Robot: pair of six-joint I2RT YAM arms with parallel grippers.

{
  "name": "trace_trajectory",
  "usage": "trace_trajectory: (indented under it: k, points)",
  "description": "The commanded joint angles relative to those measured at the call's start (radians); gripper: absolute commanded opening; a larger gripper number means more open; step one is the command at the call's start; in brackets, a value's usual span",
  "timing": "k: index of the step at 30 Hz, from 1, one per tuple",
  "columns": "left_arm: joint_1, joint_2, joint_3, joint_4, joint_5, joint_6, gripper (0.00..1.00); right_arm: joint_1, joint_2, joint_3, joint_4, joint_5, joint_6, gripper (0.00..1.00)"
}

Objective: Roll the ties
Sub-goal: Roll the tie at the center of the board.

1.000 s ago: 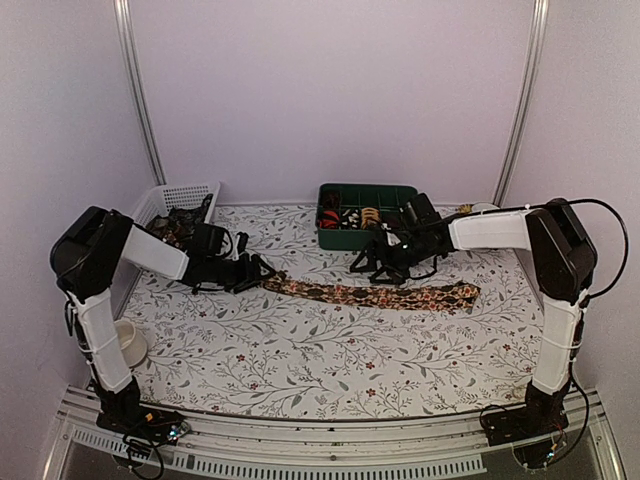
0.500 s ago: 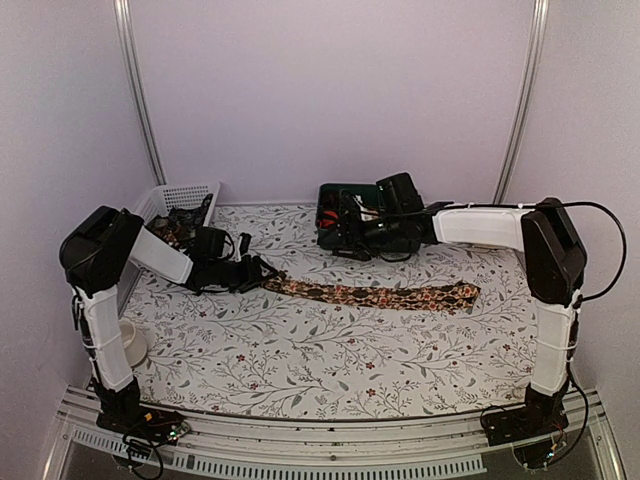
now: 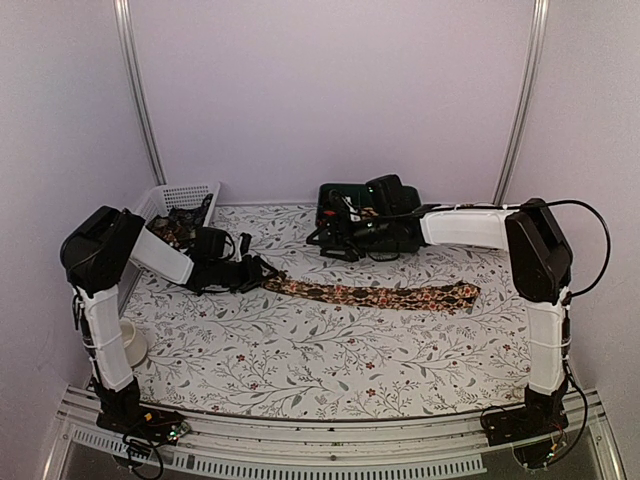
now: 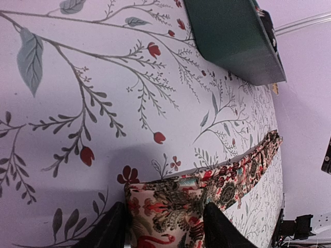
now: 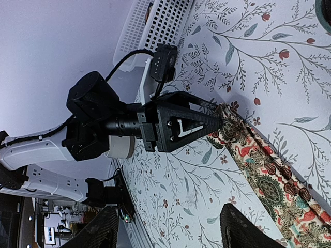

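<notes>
A dark brown floral tie point(image 3: 375, 295) lies stretched across the middle of the table, its wide end to the right. My left gripper point(image 3: 258, 272) holds its narrow left end. In the left wrist view that end of the tie point(image 4: 170, 206) fills the gap between my fingers point(image 4: 108, 230), touching both. My right gripper point(image 3: 328, 238) hovers by the green tray point(image 3: 335, 192), away from the tie. Its jaws point(image 5: 170, 230) stand open with only tablecloth between them. The right wrist view looks at the left gripper point(image 5: 220, 114) and the tie point(image 5: 269, 178).
A white mesh basket point(image 3: 180, 197) with dark fabric in it stands at the back left, behind the left arm. A white cup point(image 3: 130, 345) sits near the left arm's base. The right arm hides most of the green tray point(image 4: 232, 36).
The right arm has swung from just above the tie's middle back and left to the green tray. Both grippers have narrowed a little. The left gripper stays at the tie's end.
</notes>
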Motion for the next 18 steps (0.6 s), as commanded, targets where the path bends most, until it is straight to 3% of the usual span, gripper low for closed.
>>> trace_trajectory:
  k: [1,18]
  points:
    - [-0.027,0.045,-0.035,-0.135,-0.034,-0.013,0.52,0.005,0.086,0.032,-0.006,-0.005,-0.003,0.67]
    - [-0.149,-0.018,-0.028,-0.305,-0.240,-0.032,0.48,0.005,0.077,0.020,-0.069,-0.005,-0.015,0.64]
